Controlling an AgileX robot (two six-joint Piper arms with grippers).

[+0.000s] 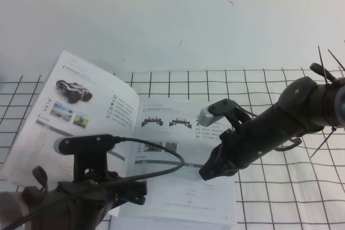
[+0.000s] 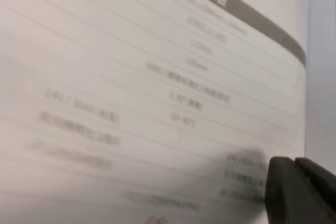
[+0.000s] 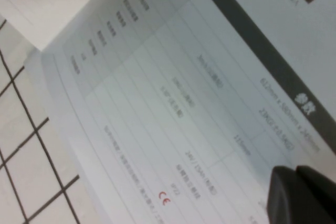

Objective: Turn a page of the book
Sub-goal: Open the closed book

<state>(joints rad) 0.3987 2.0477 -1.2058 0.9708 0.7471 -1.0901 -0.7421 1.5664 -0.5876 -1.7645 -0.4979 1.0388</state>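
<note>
The book [image 1: 180,189] lies open on the checked mat. The page [image 1: 89,114], white inside with a dark wheeled vehicle picture, is turned over to the left, its outer edge a little raised. The inner page with two small vehicle pictures [image 1: 164,122] lies flat on the right. My right gripper [image 1: 207,173] is shut and empty, its tips low over this inner page's table [image 3: 173,103]; it also shows in the right wrist view [image 3: 295,174]. My left gripper [image 1: 141,191] is shut at the book's near edge, close over the left page's printed table, and shows in the left wrist view [image 2: 295,165].
A white mat with a black grid [image 1: 285,197] covers the near table; plain white tabletop [image 1: 161,14] lies beyond. The left arm's black cable [image 1: 161,152] arcs over the book's middle. The left wrist camera [image 1: 86,144] stands above the lower left page.
</note>
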